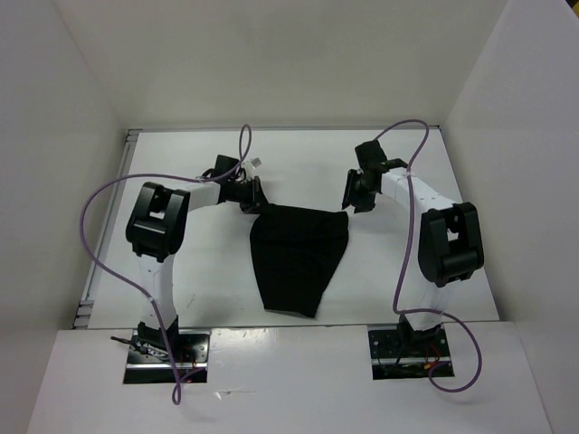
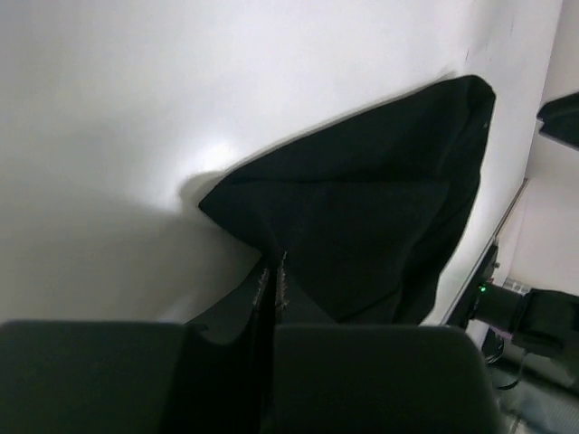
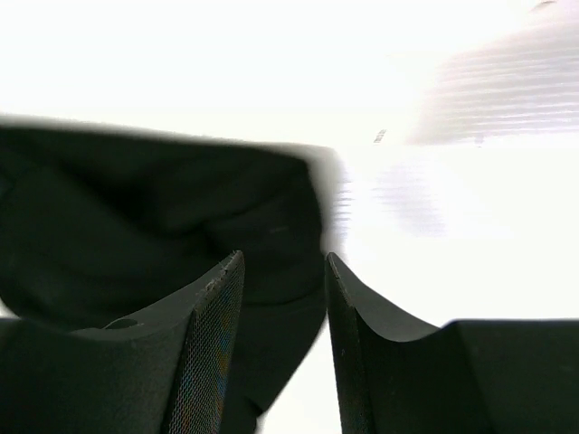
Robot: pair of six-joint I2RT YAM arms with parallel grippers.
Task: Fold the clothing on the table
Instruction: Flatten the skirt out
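Note:
The black clothing (image 1: 298, 258) lies on the white table (image 1: 208, 271), wide at the far end and narrowing toward the near edge. My left gripper (image 1: 261, 202) is at its far left corner. In the left wrist view the jaws of that gripper (image 2: 273, 271) are shut on a pinch of the clothing (image 2: 362, 217), which rises slightly off the table there. My right gripper (image 1: 355, 201) stands open at the far right corner. In the right wrist view that gripper (image 3: 282, 262) has the corner of the clothing (image 3: 136, 217) lying below and between its fingers, not gripped.
White walls (image 1: 81, 136) close in the table on the left, back and right. Purple cables (image 1: 109, 194) loop from both arms. The arm bases (image 1: 167, 348) stand at the near edge.

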